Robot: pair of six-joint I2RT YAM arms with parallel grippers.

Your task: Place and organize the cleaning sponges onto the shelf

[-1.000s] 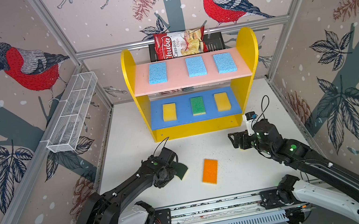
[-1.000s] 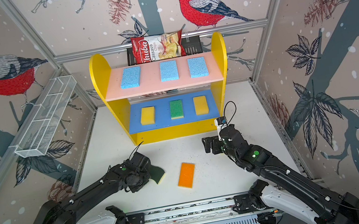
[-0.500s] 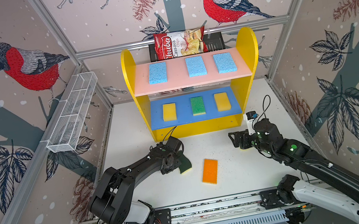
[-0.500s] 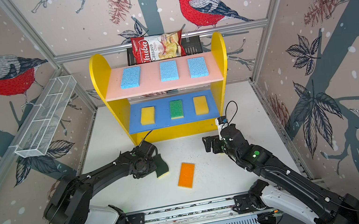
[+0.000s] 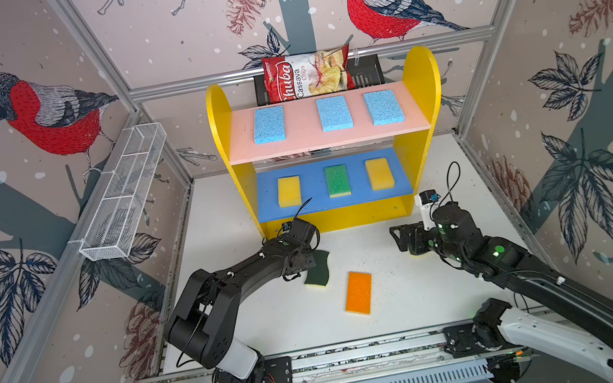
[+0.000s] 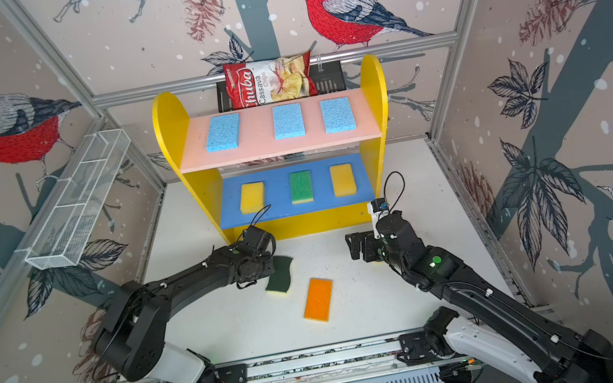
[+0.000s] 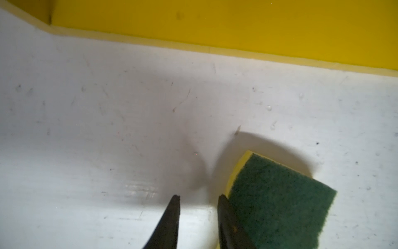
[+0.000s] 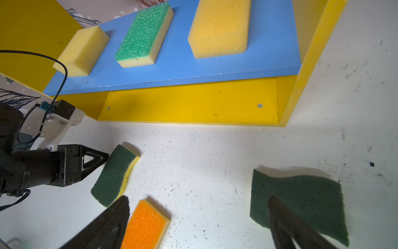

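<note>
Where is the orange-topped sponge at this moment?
In both top views the orange-topped sponge lies flat on the white table, in front of the shelf, just right of the wavy dark-green sponge and apart from it.

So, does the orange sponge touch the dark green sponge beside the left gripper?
Apart. In both top views a strip of bare white table separates the orange sponge from the dark green sponge beside the left gripper.
</note>
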